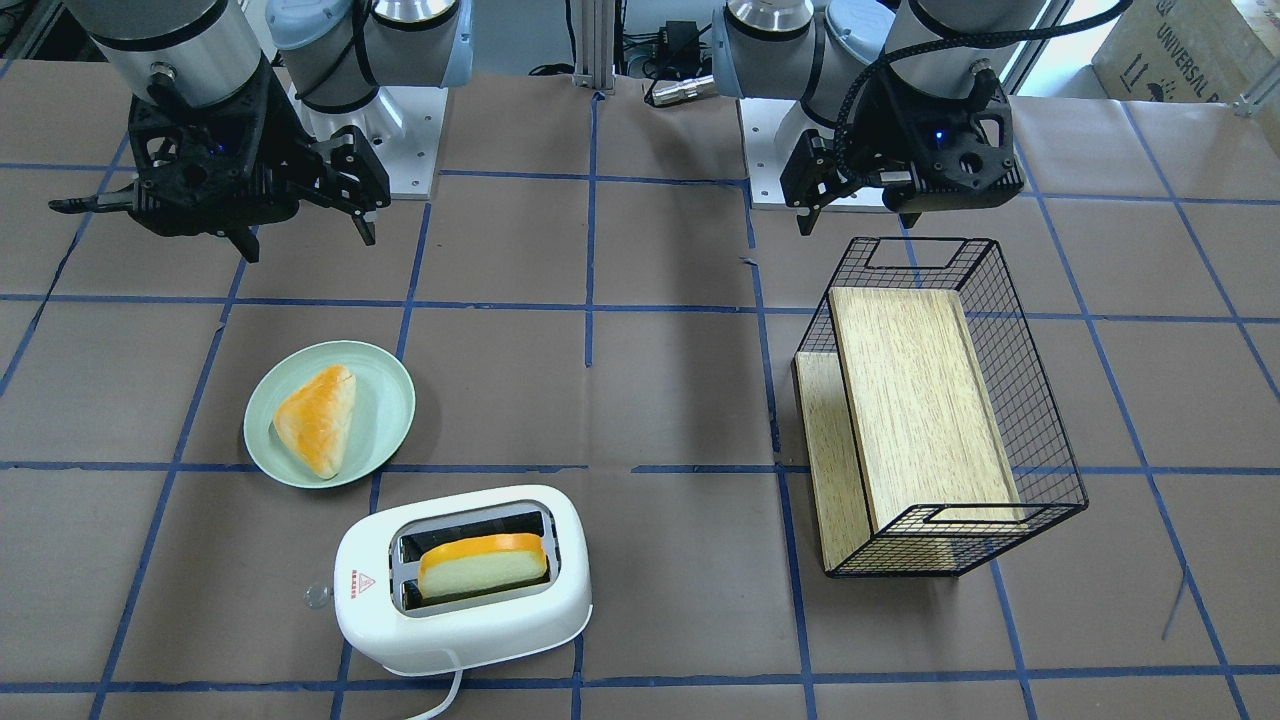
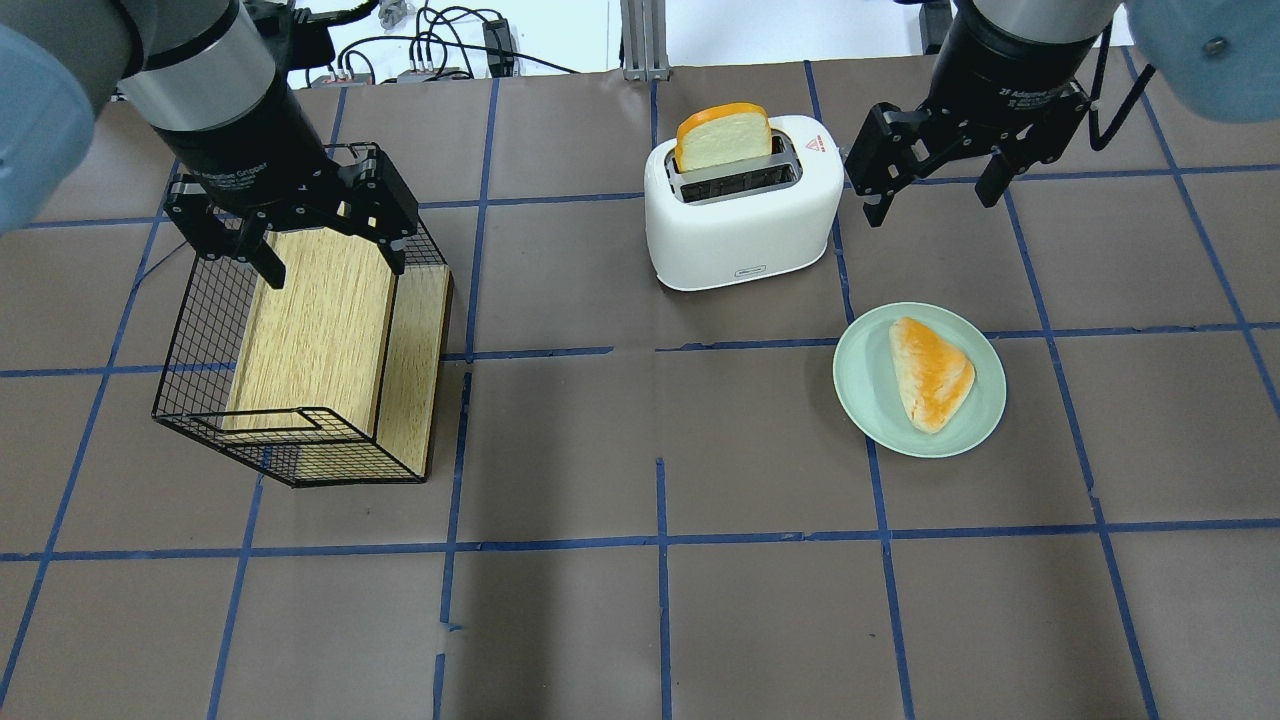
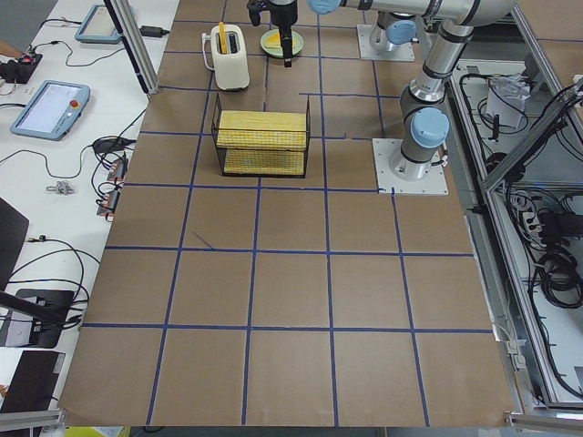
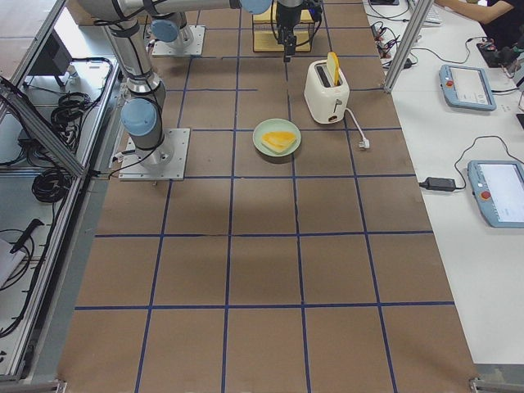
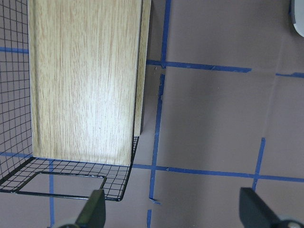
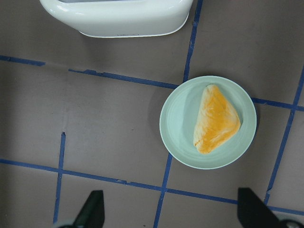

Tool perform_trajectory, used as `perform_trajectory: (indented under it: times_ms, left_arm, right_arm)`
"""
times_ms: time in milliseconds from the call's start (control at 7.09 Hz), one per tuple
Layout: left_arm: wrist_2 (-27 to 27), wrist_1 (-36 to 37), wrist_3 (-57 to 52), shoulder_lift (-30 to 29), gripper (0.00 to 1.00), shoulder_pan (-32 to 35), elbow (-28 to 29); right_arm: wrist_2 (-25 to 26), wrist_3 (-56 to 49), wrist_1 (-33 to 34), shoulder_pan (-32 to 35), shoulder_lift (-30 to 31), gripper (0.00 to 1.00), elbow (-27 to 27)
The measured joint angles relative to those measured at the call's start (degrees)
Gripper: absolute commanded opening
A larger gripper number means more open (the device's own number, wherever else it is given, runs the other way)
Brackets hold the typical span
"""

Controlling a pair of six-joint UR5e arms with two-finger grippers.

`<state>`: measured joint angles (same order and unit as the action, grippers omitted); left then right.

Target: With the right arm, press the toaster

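Observation:
The white two-slot toaster (image 1: pixel 470 630) stands at the far side of the table from the robot, with a slice of bread (image 1: pixel 480 565) upright in one slot. It also shows in the overhead view (image 2: pixel 740 240) and at the top edge of the right wrist view (image 6: pixel 118 19). My right gripper (image 2: pixel 935 200) is open and empty, raised above the table just right of the toaster and apart from it. Its fingertips (image 6: pixel 92 209) show low in the wrist view. My left gripper (image 2: pixel 330 260) is open and empty above the wire basket (image 2: pixel 195 330).
A pale green plate (image 2: pixel 860 380) with a triangular bread piece (image 2: pixel 930 372) lies on the robot's side of the toaster, under my right wrist. The black wire basket holds a wooden board (image 1: pixel 910 400). The toaster's white cord (image 1: pixel 450 695) ends in its plug on the table beside it.

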<state>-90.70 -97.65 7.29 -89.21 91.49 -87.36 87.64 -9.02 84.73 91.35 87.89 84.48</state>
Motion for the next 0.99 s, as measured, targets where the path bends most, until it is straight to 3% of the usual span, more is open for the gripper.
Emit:
perform_trajectory:
  times_ms: [564,987]
  left_arm:
    - [0.00,0.00,0.00,0.00,1.00,0.00,0.00]
    - [0.00,0.00,0.00,0.00,1.00,0.00,0.00]
  right_arm:
    - [0.22,-0.03,0.33,0.04,0.00,1.00,0.30]
    - [3.24,-0.03,0.35,-0.08,-0.09,1.00,-0.25]
